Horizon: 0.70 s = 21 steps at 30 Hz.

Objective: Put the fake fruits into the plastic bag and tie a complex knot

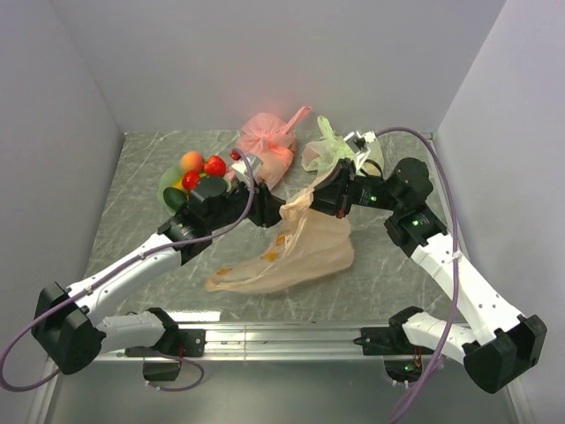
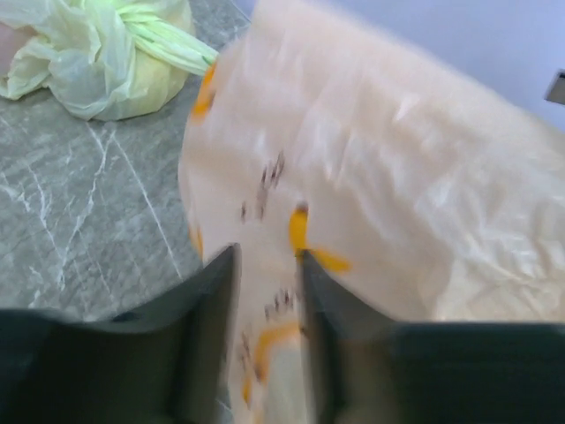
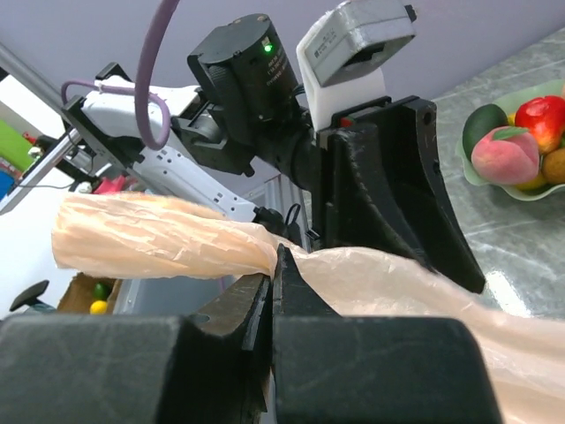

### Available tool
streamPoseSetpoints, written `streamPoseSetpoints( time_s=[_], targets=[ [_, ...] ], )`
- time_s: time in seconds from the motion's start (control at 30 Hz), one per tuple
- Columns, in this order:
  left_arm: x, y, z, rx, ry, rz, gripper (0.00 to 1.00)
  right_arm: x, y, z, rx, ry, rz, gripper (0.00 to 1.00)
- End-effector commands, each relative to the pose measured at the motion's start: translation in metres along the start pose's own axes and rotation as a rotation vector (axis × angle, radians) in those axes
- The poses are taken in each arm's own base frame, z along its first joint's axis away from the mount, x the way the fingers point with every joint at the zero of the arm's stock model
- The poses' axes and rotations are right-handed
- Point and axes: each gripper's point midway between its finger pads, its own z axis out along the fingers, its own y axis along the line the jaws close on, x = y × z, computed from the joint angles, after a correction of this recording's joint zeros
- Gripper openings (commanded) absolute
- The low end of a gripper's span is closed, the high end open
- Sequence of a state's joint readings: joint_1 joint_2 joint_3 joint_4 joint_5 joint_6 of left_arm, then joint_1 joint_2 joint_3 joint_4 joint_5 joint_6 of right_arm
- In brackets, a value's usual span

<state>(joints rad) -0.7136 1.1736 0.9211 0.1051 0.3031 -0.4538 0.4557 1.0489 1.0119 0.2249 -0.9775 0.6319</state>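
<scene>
Both grippers met at the plastic bag (image 1: 296,247) mid-table, its top edge lifted between them while the body sagged onto the marble table (image 1: 132,221). Right gripper (image 3: 269,265) had its jaws pinched tight on a twisted strip of the peach film. Left gripper (image 2: 265,265) held its jaws narrow with bag film between the fingers (printed side facing its camera). Fake fruits (image 1: 199,168) sat in the green dish (image 1: 168,190) at rear left, beside the pink tied bag (image 1: 269,141) and the light green tied bag (image 2: 97,53).

plastic bag (image 1: 296,252) mid-table, fake fruits (image 1: 201,166) in dish (image 1: 168,187) behind-left
</scene>
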Motion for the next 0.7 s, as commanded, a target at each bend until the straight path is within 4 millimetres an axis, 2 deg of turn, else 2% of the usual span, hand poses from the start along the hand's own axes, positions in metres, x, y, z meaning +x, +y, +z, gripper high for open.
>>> streamPoseSetpoints(
  time_s=[0.0,0.03,0.1,0.27,0.3,0.47,0.57,0.67],
  targets=[
    [-0.025,-0.037,-0.016,0.166,-0.083,0.002,0.5,-0.018,0.008,0.001,-0.014,-0.033,-0.056,0.0],
    [-0.027,-0.043,-0.024,0.187,-0.096,0.014,0.7,-0.021,0.007,0.0,-0.002,-0.05,-0.063,0.0],
    [-0.015,-0.043,-0.03,0.177,-0.084,0.04,0.76,-0.027,-0.001,0.001,0.037,-0.084,-0.053,0.0],
    [0.009,-0.045,-0.04,0.166,-0.011,0.107,0.85,-0.035,-0.003,0.003,0.056,-0.128,-0.033,0.0],
    [0.014,-0.048,-0.04,0.163,0.001,0.123,0.93,-0.037,-0.004,0.004,0.056,-0.13,-0.026,0.0],
    [0.025,-0.053,-0.045,0.183,0.041,0.145,0.97,-0.042,-0.008,0.005,0.085,-0.141,-0.034,0.0],
    [0.02,-0.061,-0.047,0.205,0.024,0.138,0.99,-0.041,-0.011,0.004,0.112,-0.152,-0.042,0.0],
    [0.003,-0.066,-0.045,0.197,-0.025,0.109,0.99,-0.035,-0.015,0.005,0.139,-0.154,-0.047,0.0]
  ],
)
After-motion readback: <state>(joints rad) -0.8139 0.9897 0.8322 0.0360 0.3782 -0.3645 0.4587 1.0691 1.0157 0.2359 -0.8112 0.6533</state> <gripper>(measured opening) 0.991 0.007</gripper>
